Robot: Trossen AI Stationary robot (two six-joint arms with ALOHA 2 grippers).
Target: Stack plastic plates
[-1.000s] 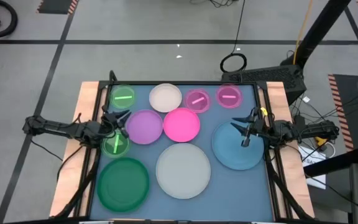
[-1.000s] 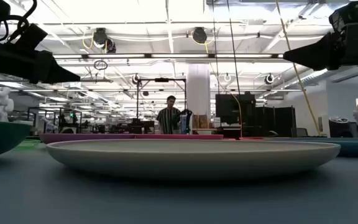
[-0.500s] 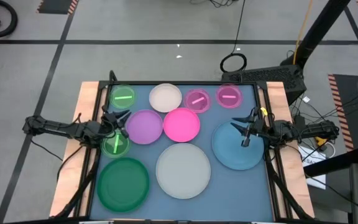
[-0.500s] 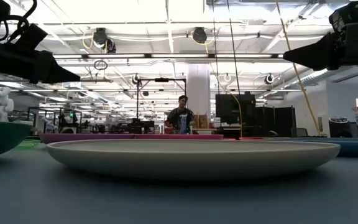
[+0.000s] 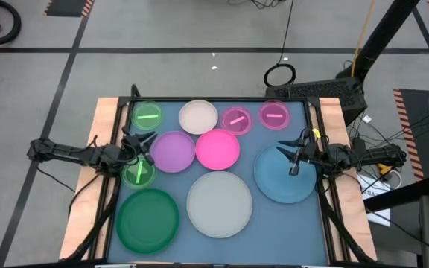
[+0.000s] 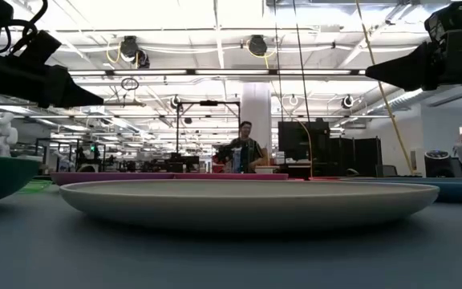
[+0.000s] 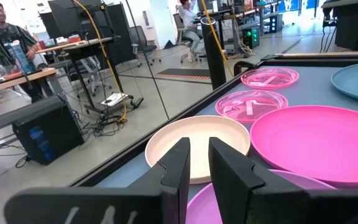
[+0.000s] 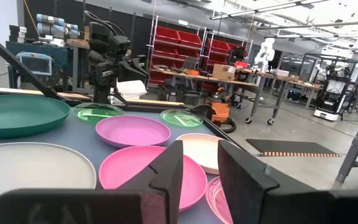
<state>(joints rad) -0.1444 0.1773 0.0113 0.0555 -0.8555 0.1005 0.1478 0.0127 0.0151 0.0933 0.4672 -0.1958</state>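
High view: ten plastic plates laid out singly on the blue counter (image 5: 319,223), none stacked.
Near row: large dark green plate (image 5: 148,219), large white plate (image 5: 220,203), large blue plate (image 5: 284,175). Middle: purple plate (image 5: 173,152) touching hot pink plate (image 5: 217,149). Far row: small green plate (image 5: 147,115), medium white plate (image 5: 198,116), two small pink plates (image 5: 236,120) and (image 5: 274,115). A second small green plate (image 5: 139,173) lies by the left edge. Left end effector (image 5: 146,147) hovers between the two small green plates, fingers (image 7: 182,165) a narrow gap apart, holding nothing. Right end effector (image 5: 289,160) hangs over the blue plate, fingers (image 8: 169,168) somewhat parted, empty. A person (image 6: 245,152) stands in the room behind.
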